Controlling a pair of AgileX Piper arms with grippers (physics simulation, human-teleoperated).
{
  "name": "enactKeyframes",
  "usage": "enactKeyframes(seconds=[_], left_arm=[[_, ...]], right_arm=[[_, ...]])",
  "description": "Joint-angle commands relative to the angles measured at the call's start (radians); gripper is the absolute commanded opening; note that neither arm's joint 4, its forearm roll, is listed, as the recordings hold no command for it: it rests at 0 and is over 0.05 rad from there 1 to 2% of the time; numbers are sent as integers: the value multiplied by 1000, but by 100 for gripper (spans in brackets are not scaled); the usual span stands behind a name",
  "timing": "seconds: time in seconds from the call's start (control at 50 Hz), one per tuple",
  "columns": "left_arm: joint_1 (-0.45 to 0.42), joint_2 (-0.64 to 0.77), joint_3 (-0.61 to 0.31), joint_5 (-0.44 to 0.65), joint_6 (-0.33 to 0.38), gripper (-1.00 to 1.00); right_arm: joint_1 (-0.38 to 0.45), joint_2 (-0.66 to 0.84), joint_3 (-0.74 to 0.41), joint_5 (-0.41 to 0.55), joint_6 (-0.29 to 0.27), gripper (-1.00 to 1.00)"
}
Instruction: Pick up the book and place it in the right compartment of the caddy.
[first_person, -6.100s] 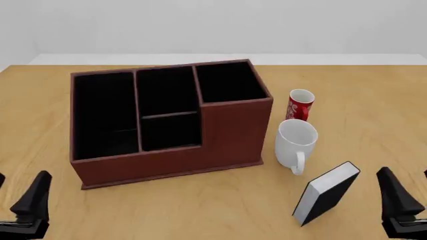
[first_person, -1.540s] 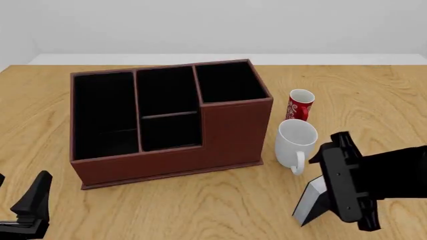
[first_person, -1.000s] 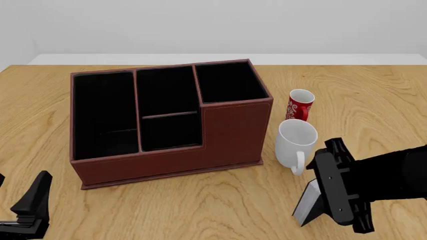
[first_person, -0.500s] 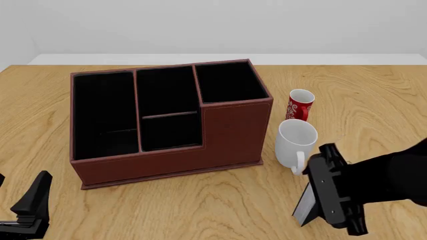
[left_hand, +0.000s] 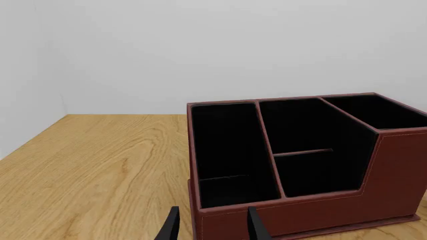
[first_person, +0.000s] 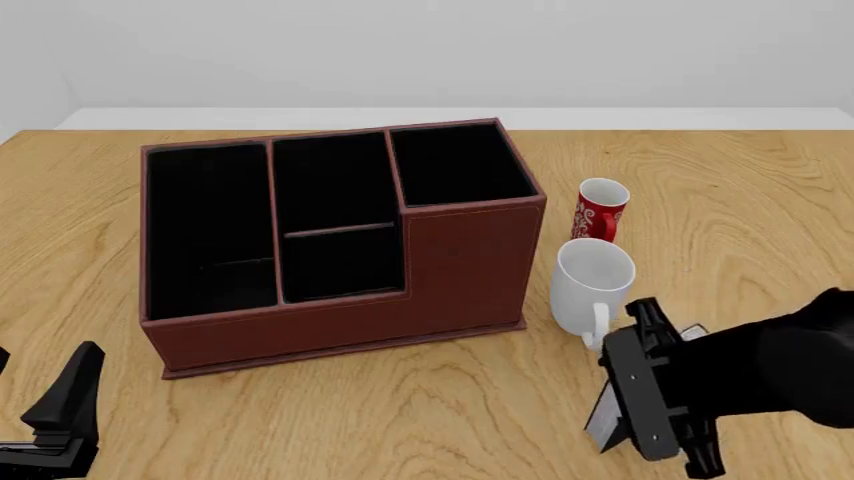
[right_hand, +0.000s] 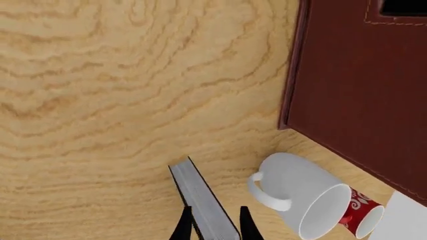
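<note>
The book stands tilted on the bench, in front of the white mug and to the right of the caddy. The right gripper straddles its page edge, one finger on each cover; I cannot tell whether they press. The left gripper hangs spread apart, holding nothing, near the caddy's front left corner.

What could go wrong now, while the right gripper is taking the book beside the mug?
1. The white mug stands close to the book; the right gripper or its arm could knock it, and perhaps the red mug behind it.
2. The fingers straddle only one end of the book, so it might tilt or slip when lifted.
</note>
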Motion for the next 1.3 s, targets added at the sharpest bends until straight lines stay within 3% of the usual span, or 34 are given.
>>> enactKeyframes(seconds=[0.02,0.04,0.08,0.1,0.12,0.14,0.16,0.24,0.26,0.32,0.58,0.62,0.64,0.66,0.68,0.7,0.74,0.76,0.8,0.82,0.9,0.94,1.06,1.1,1.12,1.26,1.28,1.3], left_arm=[[0,0,0,0,0,100],[0,0,0,0,0,100],[0,0,0,0,0,100],[0,0,0,0,0,100],[0,0,0,0,0,100],[0,0,0,0,0,100],[0,0,0,0,0,100],[0,0,0,0,0,100],[0,0,0,0,0,100],[0,0,0,0,0,100],[0,0,0,0,0,100],[0,0,0,0,0,100],[0,0,0,0,0,100],[0,0,0,0,0,100],[0,0,0,0,0,100],[0,0,0,0,0,100],[0,0,0,0,0,100],[0,0,0,0,0,100],[0,0,0,0,0,100],[0,0,0,0,0,100],[0,0,0,0,0,100],[0,0,0,0,0,100],[0,0,0,0,0,100],[0,0,0,0,0,100],[0,0,0,0,0,100],[0,0,0,0,0,100],[0,0,0,0,0,100],[0,0,0,0,0,100]], right_arm=[[29,15,26,-7,68,-100],[73,7,10,10,122,-100],[84,-2,15,15,134,-100],[72,-13,35,14,113,-100],[117,-32,26,34,154,-100],[117,-33,26,34,154,-100],[164,-48,-1,54,207,-100],[179,-76,-4,74,221,-100],[210,-77,-24,91,268,-100],[191,-98,-10,103,244,-100],[195,-146,-54,174,258,-100],[230,-146,-92,201,313,-100],[230,-146,-93,202,313,-100],[266,-140,-134,212,376,-100],[266,-140,-134,212,376,-100],[320,-129,-188,231,466,-100],[325,-137,-203,237,475,-100],[362,-131,-244,263,544,-100],[340,-144,-251,258,521,-100],[361,-147,-271,272,551,-100],[375,-157,-305,296,579,-100],[359,-165,-309,294,561,-100],[353,-183,-375,337,579,-100],[359,-181,-401,351,597,-100],[385,-172,-447,371,647,-100],[410,-170,-521,414,648,-100],[417,-165,-571,424,658,-100],[455,-148,-655,452,706,-100]])
